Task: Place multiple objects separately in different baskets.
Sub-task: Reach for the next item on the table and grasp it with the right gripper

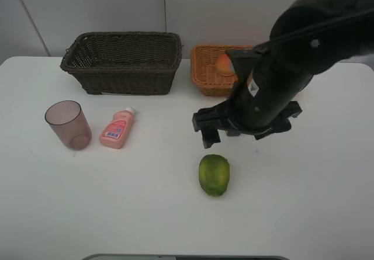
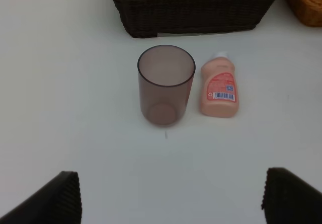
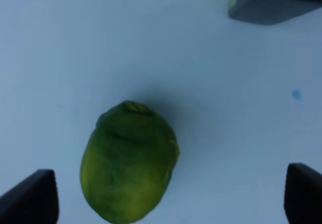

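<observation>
No wording is showing clearly enough to read. The pink bottle is carrying a red label, its print too blurred.

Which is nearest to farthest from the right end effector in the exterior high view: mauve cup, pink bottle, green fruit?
1. green fruit: just below the right end effector in that view, right of centre.
2. pink bottle: lying on its side, off to the left.
3. mauve cup: upright, farthest left, beyond the bottle.
</observation>
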`<state>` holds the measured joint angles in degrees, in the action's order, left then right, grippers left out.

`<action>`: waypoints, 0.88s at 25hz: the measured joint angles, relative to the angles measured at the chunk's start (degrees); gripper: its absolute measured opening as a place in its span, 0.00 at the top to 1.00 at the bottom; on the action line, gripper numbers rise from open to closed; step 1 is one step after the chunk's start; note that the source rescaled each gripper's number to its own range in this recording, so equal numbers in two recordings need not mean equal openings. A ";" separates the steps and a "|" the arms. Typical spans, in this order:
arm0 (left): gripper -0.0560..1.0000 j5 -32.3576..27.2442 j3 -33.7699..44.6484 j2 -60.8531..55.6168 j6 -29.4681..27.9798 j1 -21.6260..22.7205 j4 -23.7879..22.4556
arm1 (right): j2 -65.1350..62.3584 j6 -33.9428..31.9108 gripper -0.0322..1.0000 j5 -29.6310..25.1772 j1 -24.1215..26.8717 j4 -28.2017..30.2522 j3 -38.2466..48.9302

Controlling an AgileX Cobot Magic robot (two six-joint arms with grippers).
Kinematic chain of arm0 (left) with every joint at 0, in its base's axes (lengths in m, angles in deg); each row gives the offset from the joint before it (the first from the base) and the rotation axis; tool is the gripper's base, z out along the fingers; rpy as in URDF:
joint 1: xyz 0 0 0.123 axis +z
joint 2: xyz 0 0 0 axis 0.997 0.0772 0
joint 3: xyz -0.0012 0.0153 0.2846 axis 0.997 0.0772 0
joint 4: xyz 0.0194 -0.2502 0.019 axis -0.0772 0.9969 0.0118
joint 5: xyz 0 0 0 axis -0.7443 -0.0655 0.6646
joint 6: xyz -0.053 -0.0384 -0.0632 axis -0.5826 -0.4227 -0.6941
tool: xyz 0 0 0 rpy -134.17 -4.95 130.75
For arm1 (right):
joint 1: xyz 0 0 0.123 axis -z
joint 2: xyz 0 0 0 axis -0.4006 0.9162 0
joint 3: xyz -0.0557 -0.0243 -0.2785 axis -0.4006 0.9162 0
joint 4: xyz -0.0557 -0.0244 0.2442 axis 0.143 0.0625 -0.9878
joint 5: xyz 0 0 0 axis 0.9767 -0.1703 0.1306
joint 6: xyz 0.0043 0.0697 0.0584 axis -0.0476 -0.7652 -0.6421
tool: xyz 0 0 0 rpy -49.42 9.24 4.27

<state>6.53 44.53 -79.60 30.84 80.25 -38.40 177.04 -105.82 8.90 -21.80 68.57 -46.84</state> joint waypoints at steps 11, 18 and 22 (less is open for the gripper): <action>0.07 0.00 0.00 0.00 0.00 0.00 0.00 | 6.26 -9.20 0.00 12.75 -0.20 -0.85 5.34; 0.07 0.00 0.00 0.00 0.00 0.00 0.00 | 11.21 -9.37 0.00 15.40 -0.20 -1.12 5.34; 0.07 0.00 0.00 0.00 0.00 0.00 0.00 | 12.09 -9.43 0.00 16.15 -0.20 -1.12 5.34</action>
<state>6.53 44.53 -79.60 30.84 80.25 -38.40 189.13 -115.24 25.06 -22.01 67.45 -41.49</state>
